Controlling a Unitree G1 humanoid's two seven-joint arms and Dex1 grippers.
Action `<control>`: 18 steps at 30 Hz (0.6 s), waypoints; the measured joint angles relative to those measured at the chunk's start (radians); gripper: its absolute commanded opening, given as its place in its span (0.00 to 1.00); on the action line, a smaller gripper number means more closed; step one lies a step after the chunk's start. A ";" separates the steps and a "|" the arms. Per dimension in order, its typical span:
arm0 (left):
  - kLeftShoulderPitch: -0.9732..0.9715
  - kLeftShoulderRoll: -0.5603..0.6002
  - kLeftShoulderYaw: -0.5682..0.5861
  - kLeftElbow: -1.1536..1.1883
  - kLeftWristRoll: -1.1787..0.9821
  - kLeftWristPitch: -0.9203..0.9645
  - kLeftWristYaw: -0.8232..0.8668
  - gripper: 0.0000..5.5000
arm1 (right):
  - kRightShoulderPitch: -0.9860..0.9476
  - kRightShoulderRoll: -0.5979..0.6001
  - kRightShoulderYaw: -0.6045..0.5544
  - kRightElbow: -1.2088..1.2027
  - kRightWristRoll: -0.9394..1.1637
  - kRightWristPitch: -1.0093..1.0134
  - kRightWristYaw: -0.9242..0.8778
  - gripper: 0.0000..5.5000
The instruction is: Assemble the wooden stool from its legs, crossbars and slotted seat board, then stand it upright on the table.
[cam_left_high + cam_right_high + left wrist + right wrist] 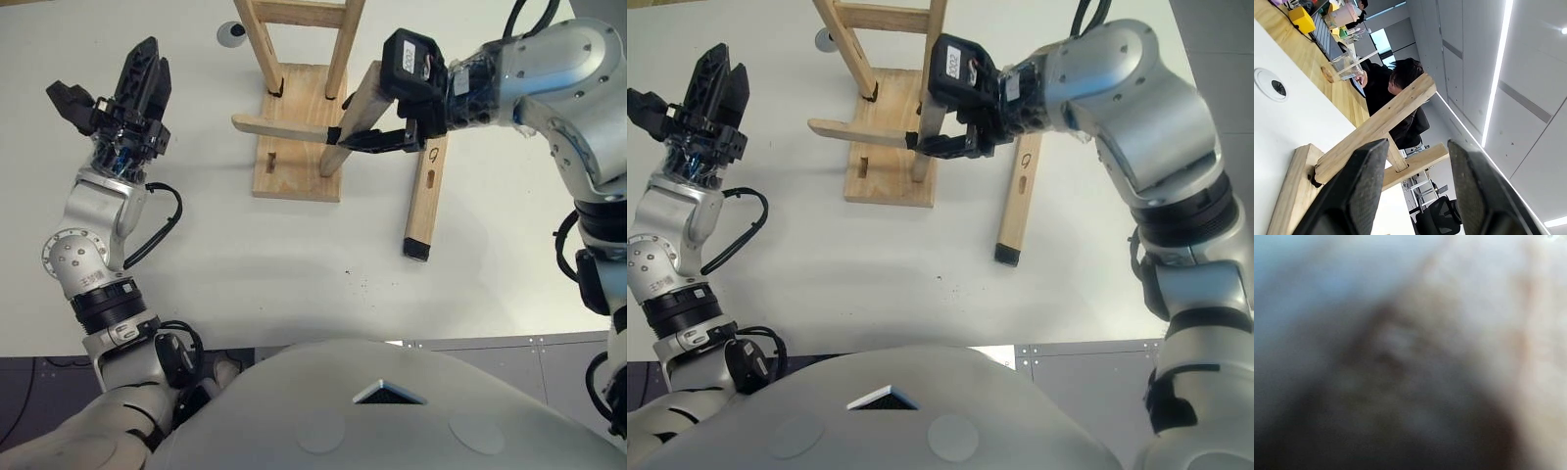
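Your left gripper is raised over the left side of the table, fingers partly open with nothing between them. To its right, toward the far edge, the slotted seat board lies flat on the table. Two upright legs stand in its far end, joined higher up by a crossbar. A tilted leg meets the board's right edge at its lower end, and a second crossbar juts leftward from it over the board. Your right gripper is clamped around this tilted leg where that crossbar joins it. Just right of the board, a loose leg lies on the table, its black cap at the near end.
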 measured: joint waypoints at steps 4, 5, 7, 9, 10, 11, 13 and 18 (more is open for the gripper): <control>-0.002 -0.006 0.000 0.006 0.011 -0.001 -0.007 0.40 | -0.017 -0.059 0.005 0.044 -0.021 -0.097 0.103 0.37; -0.002 -0.012 0.000 0.008 0.017 -0.003 -0.009 0.40 | -0.021 -0.070 0.005 0.067 -0.033 -0.135 0.137 0.37; -0.005 -0.031 0.000 0.008 0.025 -0.004 -0.018 0.40 | -0.023 -0.075 0.001 0.116 -0.043 -0.206 0.181 0.40; -0.011 -0.037 -0.001 0.009 0.028 -0.004 -0.023 0.40 | -0.022 -0.096 -0.002 0.145 -0.060 -0.268 0.211 0.47; -0.011 -0.043 -0.002 0.009 0.035 -0.005 -0.024 0.40 | -0.022 -0.108 -0.010 0.163 -0.085 -0.302 0.226 0.50; -0.011 -0.055 -0.004 0.005 0.041 -0.005 -0.024 0.40 | -0.019 -0.110 -0.017 0.177 -0.097 -0.328 0.232 0.54; -0.006 -0.085 -0.011 -0.016 0.043 -0.004 -0.018 0.40 | -0.018 -0.112 -0.034 0.201 -0.108 -0.366 0.266 0.60; 0.023 -0.146 0.008 -0.086 0.013 -0.036 -0.003 0.40 | -0.097 -0.180 -0.048 0.365 -0.171 -0.519 0.445 0.77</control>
